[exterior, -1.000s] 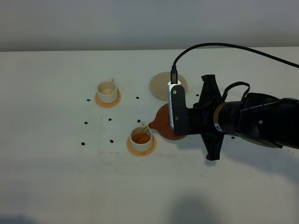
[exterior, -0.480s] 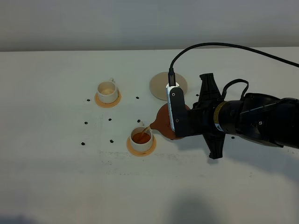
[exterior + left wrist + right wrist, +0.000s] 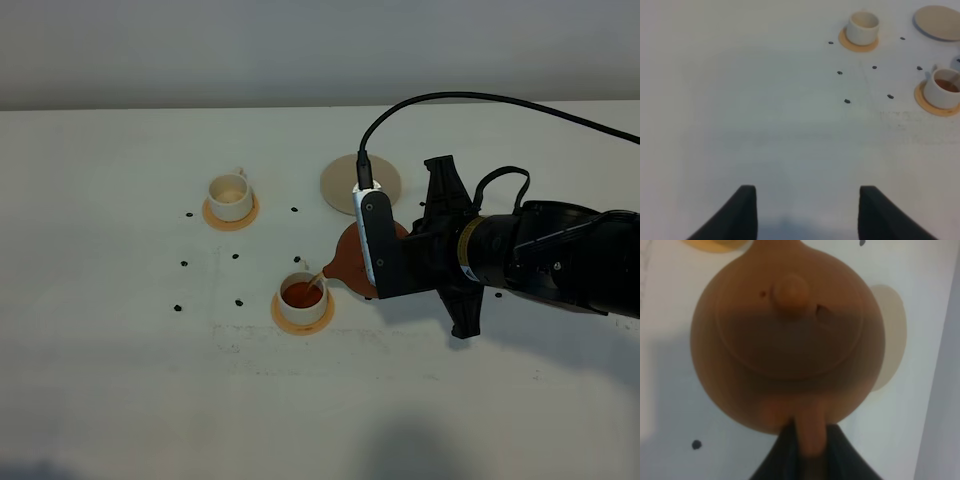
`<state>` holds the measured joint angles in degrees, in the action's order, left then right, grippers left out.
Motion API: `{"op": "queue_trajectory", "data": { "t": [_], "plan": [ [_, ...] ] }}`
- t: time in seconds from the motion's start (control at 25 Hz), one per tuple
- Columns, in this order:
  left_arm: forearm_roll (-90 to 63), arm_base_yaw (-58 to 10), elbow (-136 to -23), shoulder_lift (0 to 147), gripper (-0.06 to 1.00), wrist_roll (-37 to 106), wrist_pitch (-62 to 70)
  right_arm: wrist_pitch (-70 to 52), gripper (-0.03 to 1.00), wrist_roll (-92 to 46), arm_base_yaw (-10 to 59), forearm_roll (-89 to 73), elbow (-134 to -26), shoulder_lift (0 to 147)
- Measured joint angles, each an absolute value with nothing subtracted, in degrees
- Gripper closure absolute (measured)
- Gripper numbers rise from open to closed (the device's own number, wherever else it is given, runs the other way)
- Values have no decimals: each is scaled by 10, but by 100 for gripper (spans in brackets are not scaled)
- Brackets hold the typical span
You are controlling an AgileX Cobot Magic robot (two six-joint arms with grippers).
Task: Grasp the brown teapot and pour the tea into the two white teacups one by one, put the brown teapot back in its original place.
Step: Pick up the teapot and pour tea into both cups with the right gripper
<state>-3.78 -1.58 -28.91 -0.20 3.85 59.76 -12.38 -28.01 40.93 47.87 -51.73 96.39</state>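
Right wrist view: the right gripper (image 3: 810, 442) is clamped on the straight handle (image 3: 809, 432) of the brown teapot (image 3: 785, 340), one dark finger pressed against each side of it, with the lid knob (image 3: 790, 292) facing the camera and the pot's shadow cast on the desk (image 3: 120, 380) beneath. Exterior high view: the pot is held tilted near the middle of the desk, its spout (image 3: 325, 270) lowered over the rim of the near teacup (image 3: 303, 297); a thin stream joins spout and cup, which holds orange-red tea and stands on an orange-tan saucer (image 3: 303, 320). Behind the pot, toward the far edge of the desk, lies the bare beige coaster (image 3: 340, 180), crossed by the arm's black cable (image 3: 480, 100). The far teacup (image 3: 230, 196), pale inside, stands on its own saucer to the left of the coaster, well apart from the pot. Small black marks (image 3: 185, 264) dot the desk around both cups. Left wrist view: the left gripper (image 3: 807, 192) hangs over bare desk toward the left edge, its fingers apart, holding nothing.
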Motion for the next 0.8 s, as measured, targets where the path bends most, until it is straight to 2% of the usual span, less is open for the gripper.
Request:
{"op": "queue_trajectory", "data": {
  "t": [0.8],
  "plan": [
    [-38, -16, -289, -2, 47, 39, 598, -123, 88, -280, 409, 497, -528, 964]
  ]
}}
